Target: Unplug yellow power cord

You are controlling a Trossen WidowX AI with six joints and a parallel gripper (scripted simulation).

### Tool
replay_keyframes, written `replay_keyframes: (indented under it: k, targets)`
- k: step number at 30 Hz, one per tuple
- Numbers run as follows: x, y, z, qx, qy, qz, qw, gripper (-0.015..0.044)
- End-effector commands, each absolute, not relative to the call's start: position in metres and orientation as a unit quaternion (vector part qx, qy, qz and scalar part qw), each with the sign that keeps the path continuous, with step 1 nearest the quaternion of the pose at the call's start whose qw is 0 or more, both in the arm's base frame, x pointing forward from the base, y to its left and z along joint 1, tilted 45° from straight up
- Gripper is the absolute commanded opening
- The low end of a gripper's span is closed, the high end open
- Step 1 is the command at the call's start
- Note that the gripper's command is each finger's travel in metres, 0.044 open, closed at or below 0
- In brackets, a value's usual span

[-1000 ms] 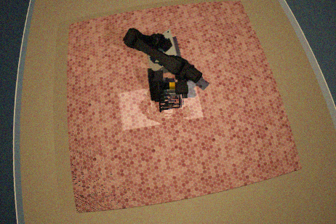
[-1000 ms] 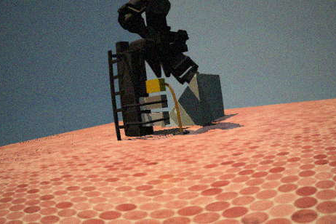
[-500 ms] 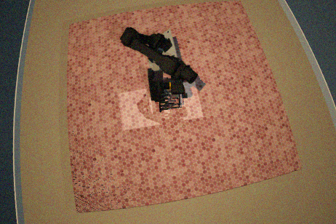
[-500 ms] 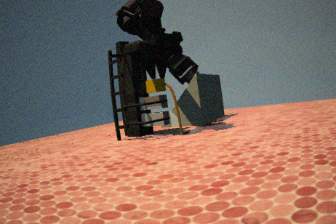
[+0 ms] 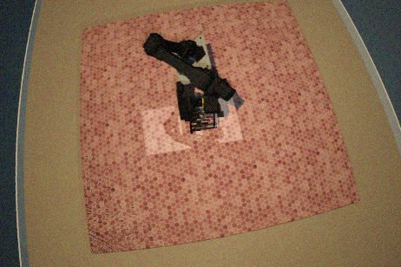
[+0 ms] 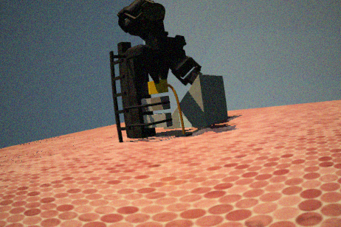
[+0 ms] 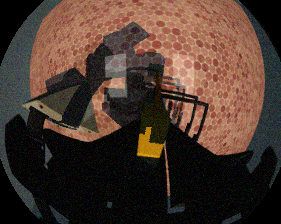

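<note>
Yellow plug (image 6: 157, 87) sits between your gripper's (image 6: 159, 82) fingers, which are narrowed onto it, at the upright black power strip (image 6: 133, 92). Its yellow cord (image 6: 178, 107) arcs down to the red dotted mat (image 6: 247, 166). You can read no writing on anything.

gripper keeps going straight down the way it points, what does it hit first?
Most likely the yellow plug: the gripper points down right at its top, fingers closing around it. Contact itself is hard to confirm; below sit grey plugs on the power strip.
</note>
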State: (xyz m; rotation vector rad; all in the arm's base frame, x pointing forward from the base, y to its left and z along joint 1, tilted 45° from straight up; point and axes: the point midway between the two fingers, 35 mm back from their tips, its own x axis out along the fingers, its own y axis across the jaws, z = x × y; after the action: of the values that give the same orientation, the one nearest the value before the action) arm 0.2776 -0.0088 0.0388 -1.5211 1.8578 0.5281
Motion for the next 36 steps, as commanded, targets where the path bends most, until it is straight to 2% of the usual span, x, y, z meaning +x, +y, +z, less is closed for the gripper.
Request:
replay_keyframes:
  k: [1, 8, 36]
  targets:
    - [0.278, -0.009, 0.039, -0.583, 0.712, 0.202, 0.336, 0.0042]
    - [0.278, -0.009, 0.039, -0.583, 0.712, 0.202, 0.336, 0.0]
    - [0.29, 0.022, 0.013, -0.583, 0.711, 0.204, 0.336, 0.0]
